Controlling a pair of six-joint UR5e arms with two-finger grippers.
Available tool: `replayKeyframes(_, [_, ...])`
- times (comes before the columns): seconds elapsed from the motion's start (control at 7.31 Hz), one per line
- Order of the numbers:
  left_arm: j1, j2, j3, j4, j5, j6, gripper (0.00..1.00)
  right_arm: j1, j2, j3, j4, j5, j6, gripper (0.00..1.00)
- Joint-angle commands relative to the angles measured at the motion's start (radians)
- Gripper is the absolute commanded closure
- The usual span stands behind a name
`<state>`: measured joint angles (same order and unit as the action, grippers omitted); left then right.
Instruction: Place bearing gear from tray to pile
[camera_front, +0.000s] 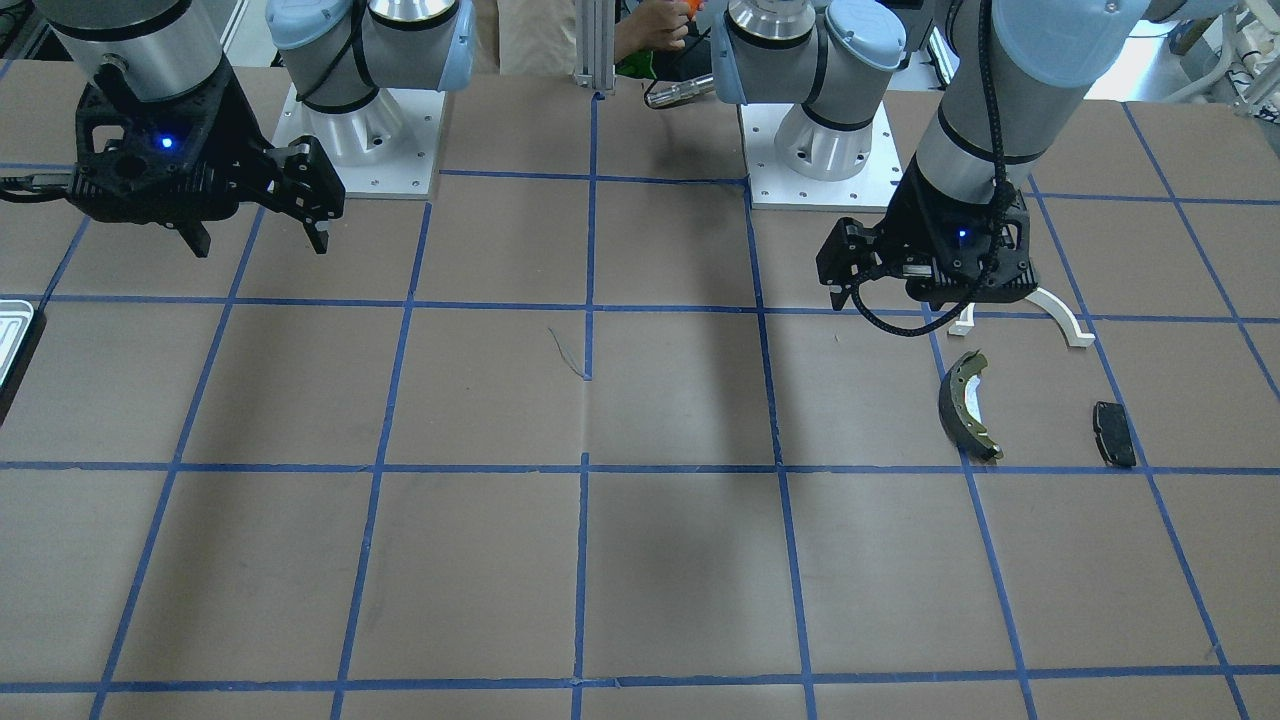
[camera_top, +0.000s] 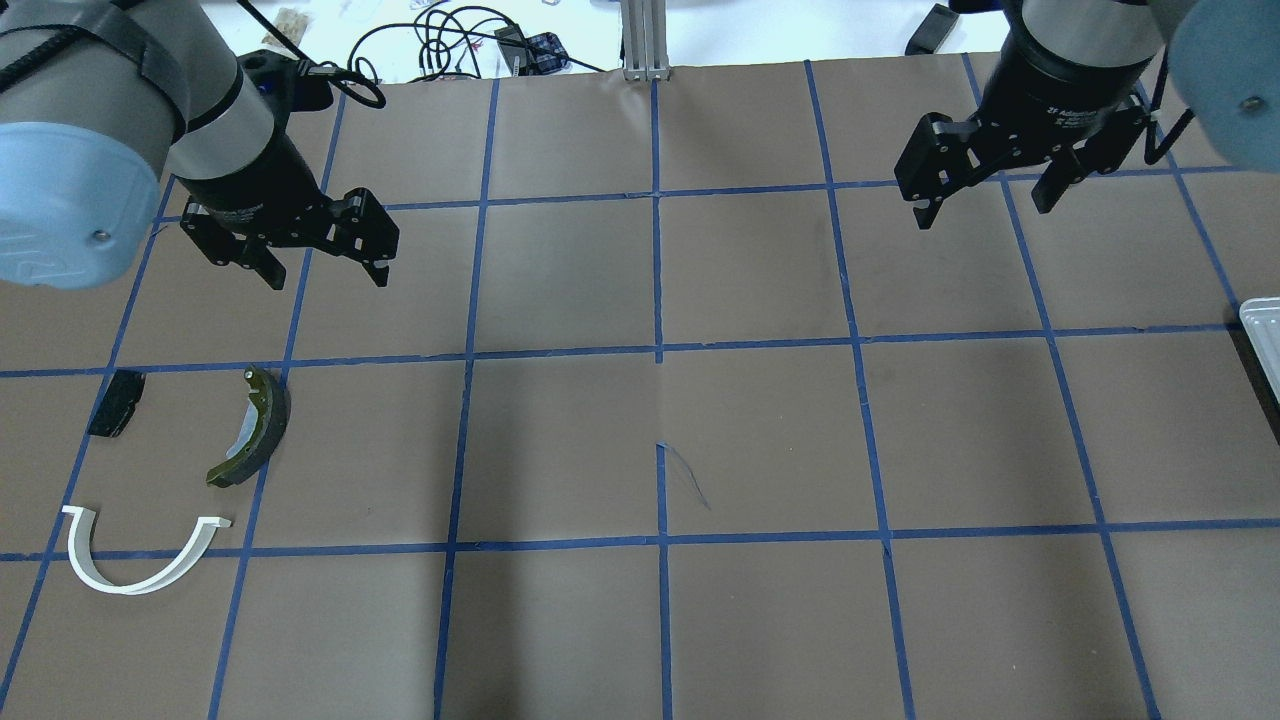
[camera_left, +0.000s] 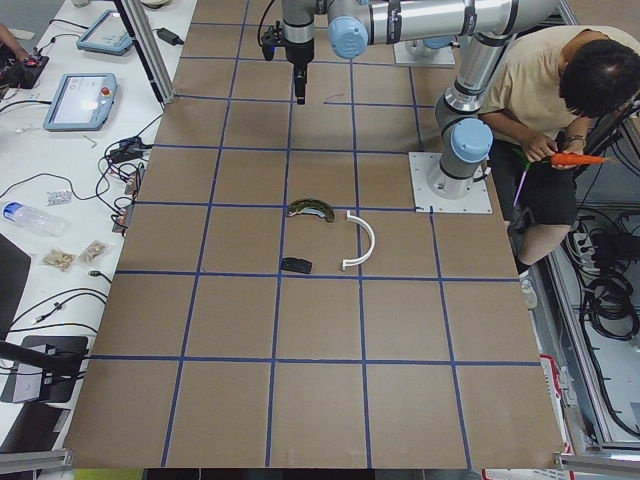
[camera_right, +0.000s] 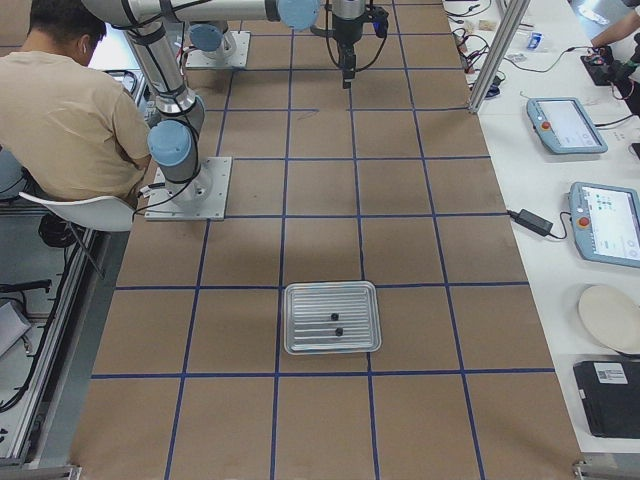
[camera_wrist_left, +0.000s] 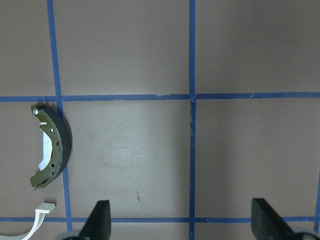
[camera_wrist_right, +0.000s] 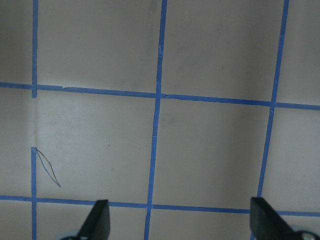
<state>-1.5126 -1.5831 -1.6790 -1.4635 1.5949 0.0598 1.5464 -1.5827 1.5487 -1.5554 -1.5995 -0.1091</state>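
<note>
Silvery tray (camera_right: 310, 335) lies lower centre of the right-side view, holding two small dark parts (camera_right: 335, 316); I cannot tell which is the bearing gear. Left gripper (camera_top: 326, 278) and right gripper (camera_top: 985, 212) hang spread, empty. Pick-up not begun: the right gripper must reach the tray, then the pile (camera_top: 255, 430).

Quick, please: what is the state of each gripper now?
Left gripper: open, holding nothing.
Right gripper: open, holding nothing.

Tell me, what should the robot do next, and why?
Probably swing the right gripper out over the tray. That gripper hangs open and empty, and the two small dark parts lie in the tray at that arm's end of the table. The pile sits at the other end, so a pick has to come first.
</note>
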Motion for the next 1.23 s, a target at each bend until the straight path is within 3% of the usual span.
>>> replayKeyframes(0.0, [0.0, 0.002, -0.001, -0.001, 0.002, 0.0, 0.0, 0.0, 0.0, 0.002, 0.0, -0.008, 0.0, 0.0])
replayKeyframes(0.41, [0.0, 0.0, -0.001, 0.0, 0.0, 0.0, 0.0, -0.043, 0.003, 0.002, 0.0, -0.008, -0.027, 0.0])
replayKeyframes(1.09, [0.0, 0.003, -0.01, 0.002, 0.0, 0.002, 0.0, -0.321, 0.004, 0.014, 0.006, -0.011, -0.355, 0.0])
